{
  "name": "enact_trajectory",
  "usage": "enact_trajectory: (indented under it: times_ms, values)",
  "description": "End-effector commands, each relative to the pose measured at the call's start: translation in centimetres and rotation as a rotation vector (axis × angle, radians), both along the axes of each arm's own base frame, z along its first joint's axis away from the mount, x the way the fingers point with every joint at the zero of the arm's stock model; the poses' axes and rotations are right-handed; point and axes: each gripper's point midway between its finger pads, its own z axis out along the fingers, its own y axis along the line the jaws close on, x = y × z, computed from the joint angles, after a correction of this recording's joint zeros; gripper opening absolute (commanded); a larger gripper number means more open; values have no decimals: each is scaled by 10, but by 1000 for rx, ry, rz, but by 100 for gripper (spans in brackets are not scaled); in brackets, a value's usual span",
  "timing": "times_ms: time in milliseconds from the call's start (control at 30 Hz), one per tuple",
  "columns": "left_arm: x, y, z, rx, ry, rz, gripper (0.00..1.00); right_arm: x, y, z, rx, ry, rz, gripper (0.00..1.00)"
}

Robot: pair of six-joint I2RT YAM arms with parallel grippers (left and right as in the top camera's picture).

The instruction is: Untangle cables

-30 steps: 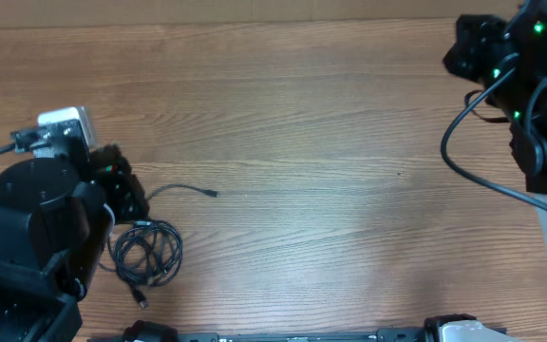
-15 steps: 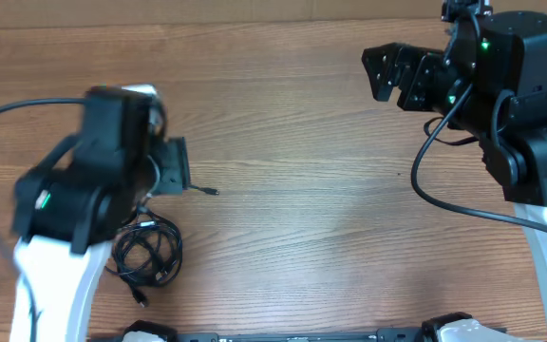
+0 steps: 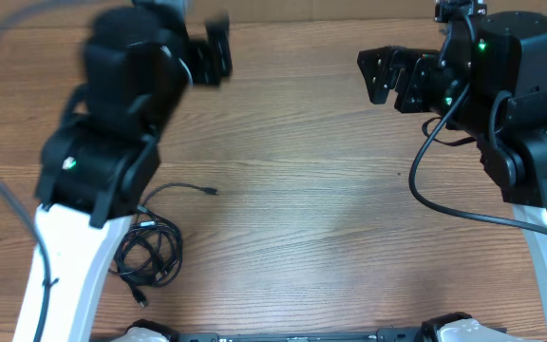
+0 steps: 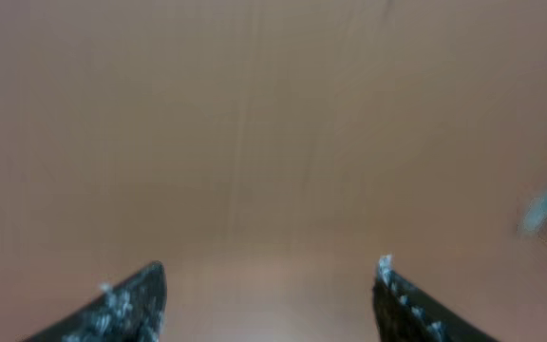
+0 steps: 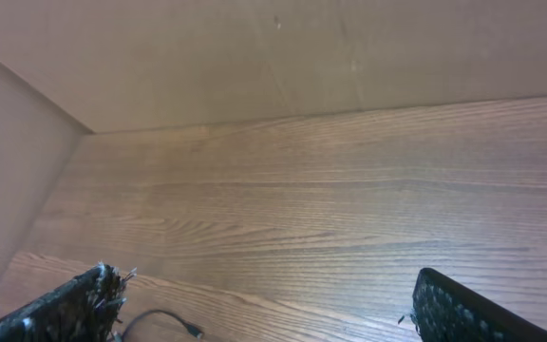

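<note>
The cables lie as a small black coiled bundle on the wooden table at the front left. One loose strand runs right from it to a small plug. My left gripper is raised at the back left, blurred, well away from the bundle. In the left wrist view it is open, with only blurred brown surface between its fingers. My right gripper is at the back right, open and empty. The right wrist view shows it wide apart over the wood, with the loose strand's plug low in the picture.
A brown wall runs along the table's back edge and a side wall meets it in a corner. A thick black robot cable loops below the right arm. The left arm's white base link stands beside the bundle.
The left arm has swung up from beside the bundle to the back left. The right arm came in from the far corner. Both grippers have opened.
</note>
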Motion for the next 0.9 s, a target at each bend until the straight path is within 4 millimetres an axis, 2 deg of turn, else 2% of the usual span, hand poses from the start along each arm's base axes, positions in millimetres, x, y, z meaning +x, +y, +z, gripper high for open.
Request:
enact_trajectory:
  times_ms: [0, 67, 133, 167, 267, 400, 533, 733, 800, 867]
  values:
    - [-21, 5, 80, 129, -303, -22, 68, -5, 2, -2, -8, 15, 15, 96]
    - [-22, 4, 83, 159, -324, -24, 74, -7, 1, -6, -12, 31, 14, 96]
    - [-22, 5, 64, 222, -258, -34, 85, -8, 1, -7, -13, 36, 14, 96]
    - [-22, 6, 47, 265, -200, -40, 87, -7, 1, -6, -12, 33, 14, 96]
    - [-31, 9, 39, 303, -212, -41, 89, -6, 2, -4, -8, 21, 14, 96]
    - [-65, 22, 25, 295, -236, -37, 89, -7, 2, -6, -11, 32, 15, 96]
    - [-97, 50, -2, 286, -298, 48, 90, -10, 1, -10, -17, 50, 15, 96]
    - [-145, 94, -55, 207, -387, 176, 86, -11, 1, -12, -19, 61, 15, 96]
    - [-154, 112, -90, 141, -273, 253, 82, -11, 2, -10, -10, 56, 20, 96]
    - [-160, 120, -128, 55, -115, 299, 76, -11, 6, -8, 3, 50, 37, 96]
